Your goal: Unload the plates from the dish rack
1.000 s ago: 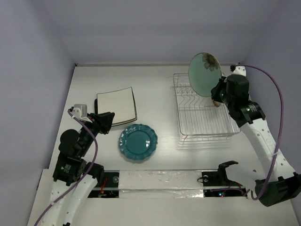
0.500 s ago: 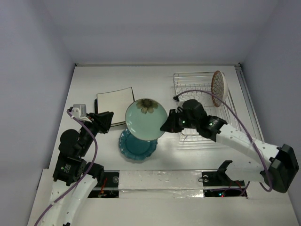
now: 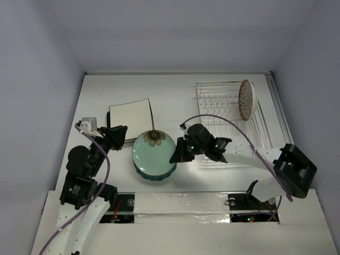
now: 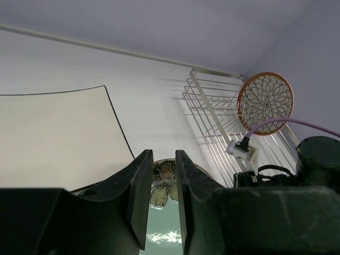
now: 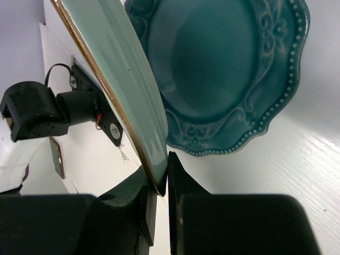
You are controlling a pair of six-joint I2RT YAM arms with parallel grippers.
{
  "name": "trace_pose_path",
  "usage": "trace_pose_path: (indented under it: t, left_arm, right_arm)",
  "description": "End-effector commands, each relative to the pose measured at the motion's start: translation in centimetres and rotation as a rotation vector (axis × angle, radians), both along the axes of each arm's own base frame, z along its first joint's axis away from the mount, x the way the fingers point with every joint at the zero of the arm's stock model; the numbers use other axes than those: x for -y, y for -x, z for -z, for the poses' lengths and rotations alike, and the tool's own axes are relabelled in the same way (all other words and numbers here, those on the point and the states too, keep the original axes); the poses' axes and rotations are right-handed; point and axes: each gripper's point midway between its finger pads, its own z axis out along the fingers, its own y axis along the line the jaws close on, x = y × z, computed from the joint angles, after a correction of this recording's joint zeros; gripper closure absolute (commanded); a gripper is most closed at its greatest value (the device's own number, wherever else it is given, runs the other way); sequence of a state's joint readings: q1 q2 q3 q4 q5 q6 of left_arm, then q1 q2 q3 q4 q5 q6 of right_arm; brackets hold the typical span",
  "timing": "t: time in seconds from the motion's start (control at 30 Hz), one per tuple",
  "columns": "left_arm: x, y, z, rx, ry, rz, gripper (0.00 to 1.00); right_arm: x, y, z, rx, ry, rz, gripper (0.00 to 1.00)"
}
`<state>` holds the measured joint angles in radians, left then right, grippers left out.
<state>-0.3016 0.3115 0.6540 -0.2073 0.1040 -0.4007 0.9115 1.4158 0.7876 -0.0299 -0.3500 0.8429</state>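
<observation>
The dish rack (image 3: 239, 133) sits at the far right of the table and holds one plate, the round brown-rimmed petal-patterned plate (image 3: 246, 100), standing on edge among the tines at the rack's far right corner; the other slots show bare wire. Left of the rack, the right gripper (image 5: 162, 175) pinches the rim of a pale green flowered plate (image 3: 154, 154), one finger on each face, and holds it tilted over the scalloped teal plate (image 5: 223, 69), which lies flat on the table. From above only the near rim of the teal plate shows beneath it, and I cannot tell whether the two touch. Further left, a stack of square cream-white plates (image 3: 130, 118) with dark rims lies flat. The left gripper (image 4: 163, 156) hovers at the stack's near edge with its fingers drawn almost together, only a slit between them and nothing held. The right arm reaches across the rack's near left corner, and its purple cable (image 4: 287, 120) arcs over the wires there. The table (image 3: 175, 95) is white, closed in by plain pale lilac walls (image 3: 159, 32) on three sides
</observation>
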Motion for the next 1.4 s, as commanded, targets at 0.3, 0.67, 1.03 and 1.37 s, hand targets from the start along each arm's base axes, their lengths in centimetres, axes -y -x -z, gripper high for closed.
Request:
trace_pose_path:
  t: [0.3, 0.67, 1.03, 1.37]
  left_arm:
    - [0.1, 0.3, -1.6, 0.056, 0.008, 0.010, 0.79]
    - [0.1, 0.3, -1.5, 0.054, 0.008, 0.015, 0.78]
    - [0.1, 0.4, -1.7, 0.063, 0.010, 0.015, 0.78]
    - [0.1, 0.6, -1.8, 0.066, 0.011, 0.018, 0.78]
  right_arm:
    - [-2.9, 0.2, -2.0, 0.016, -0.159, -0.080, 1.00]
    - [-2.3, 0.9, 0.3, -0.024, -0.107, -0.098, 1.00]
    - [-1.8, 0.7, 1.8, -0.030, -0.042, -0.087, 0.73]
    - [-0.2, 0.6, 3.8, -0.023, 0.063, -0.058, 0.57]
